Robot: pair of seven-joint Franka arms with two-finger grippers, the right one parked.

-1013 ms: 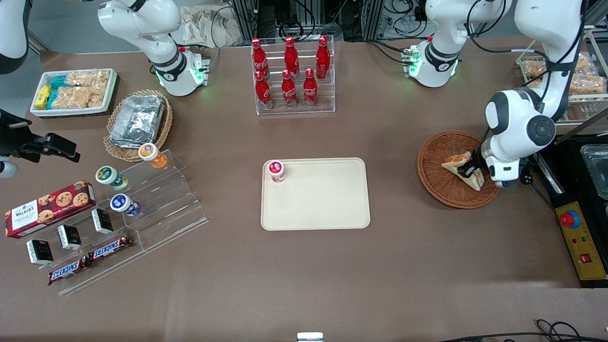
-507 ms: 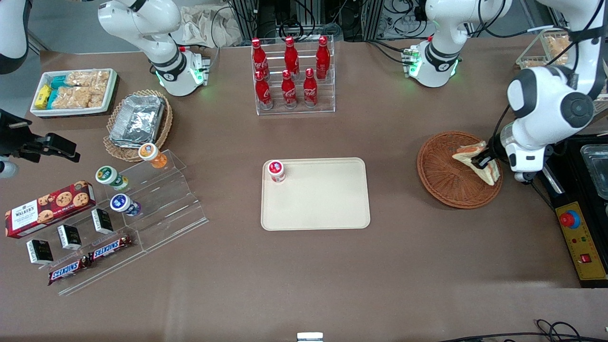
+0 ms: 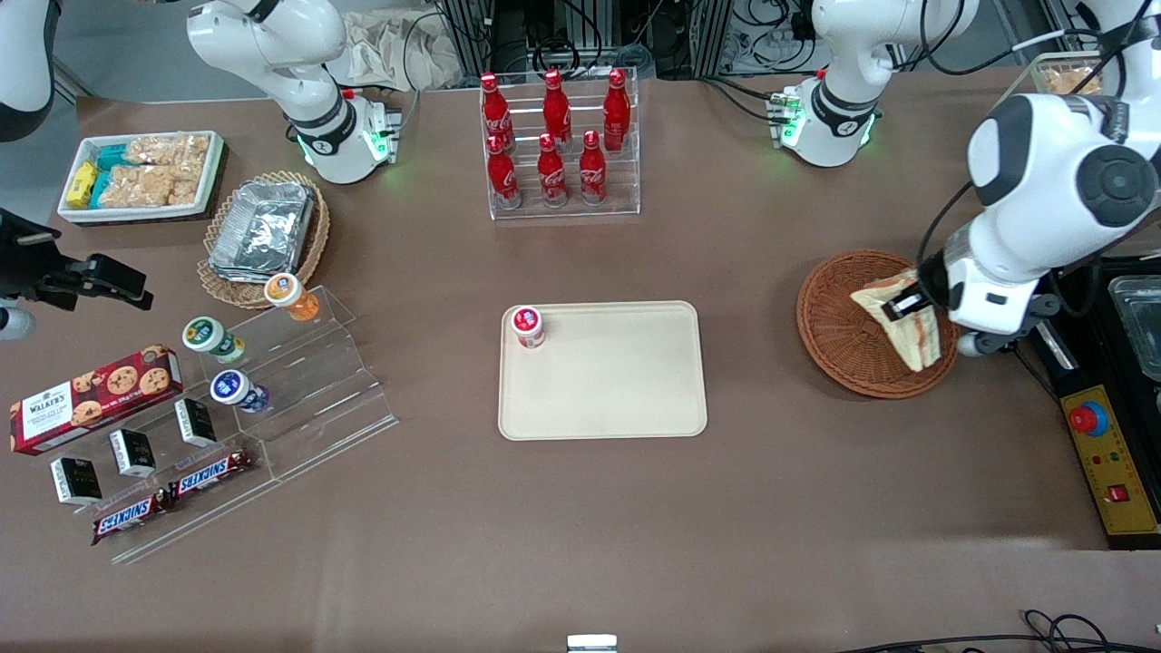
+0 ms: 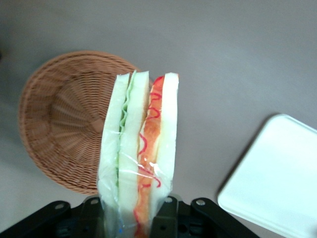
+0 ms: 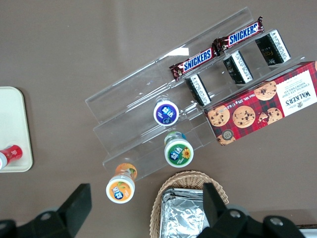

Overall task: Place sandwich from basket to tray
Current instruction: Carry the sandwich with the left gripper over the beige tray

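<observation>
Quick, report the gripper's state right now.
Gripper: shut on the sandwich, held lifted above the basket, not yet at the tray.

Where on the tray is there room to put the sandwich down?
Nearly all of the tray is bare. Only the corner nearest the bottle rack is taken, by a red-lidded cup. The gripper holds the sandwich above the basket.

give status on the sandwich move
Gripper shut on sandwich, lifted above basket. Tray holds one small red-lidded cup; rest bare.
</observation>
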